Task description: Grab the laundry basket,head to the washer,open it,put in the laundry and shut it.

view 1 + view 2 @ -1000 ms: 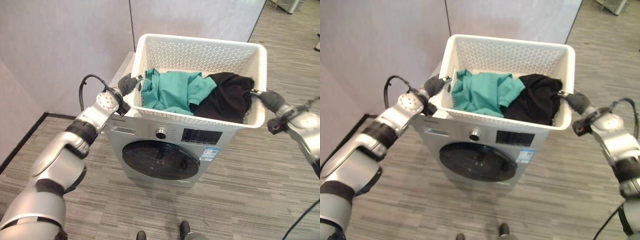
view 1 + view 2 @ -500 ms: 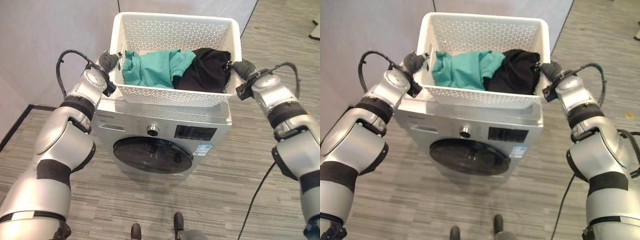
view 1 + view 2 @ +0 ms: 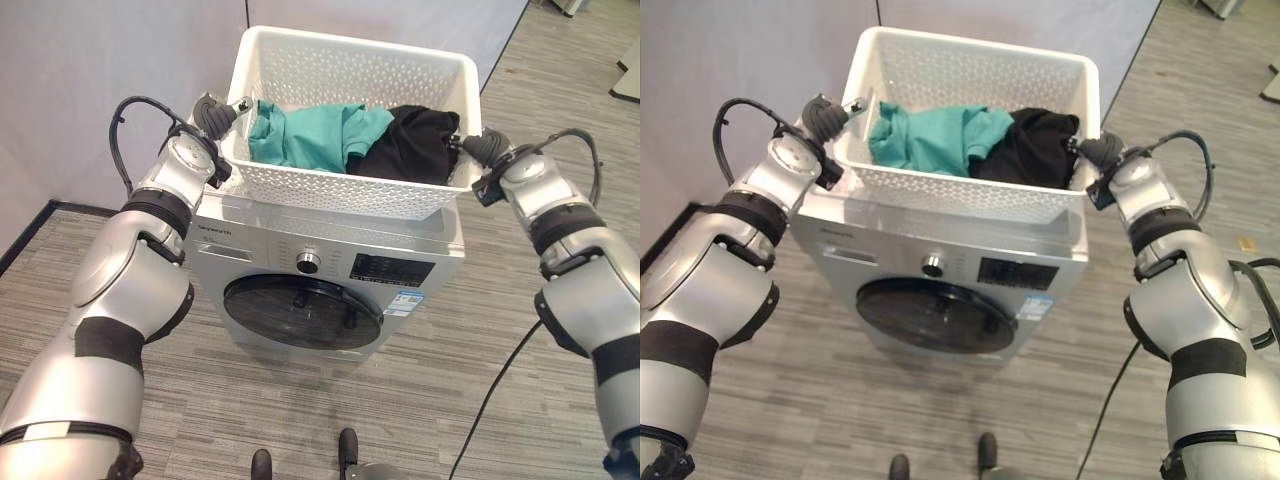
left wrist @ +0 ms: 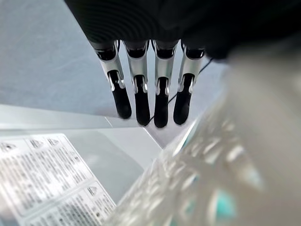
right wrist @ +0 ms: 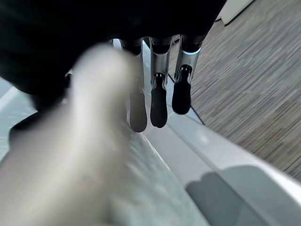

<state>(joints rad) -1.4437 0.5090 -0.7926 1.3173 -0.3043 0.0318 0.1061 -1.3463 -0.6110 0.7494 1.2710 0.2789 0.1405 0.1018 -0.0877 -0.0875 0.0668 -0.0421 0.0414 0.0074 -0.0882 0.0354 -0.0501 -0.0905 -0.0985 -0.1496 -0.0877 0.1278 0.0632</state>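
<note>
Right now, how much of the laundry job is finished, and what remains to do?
Done: the white perforated plastic laundry basket has reached the silver front-loading washer and sits over its top. In hand: the left hand and right hand are at the basket's side rims. Left: the dark round door looks closed, and the teal garment and black garment lie in the basket.

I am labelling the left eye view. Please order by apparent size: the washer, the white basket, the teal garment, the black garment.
1. Washer.
2. White basket, not much smaller; it is nearer the camera.
3. and 4. Teal garment and black garment look alike; not ranked.
</note>
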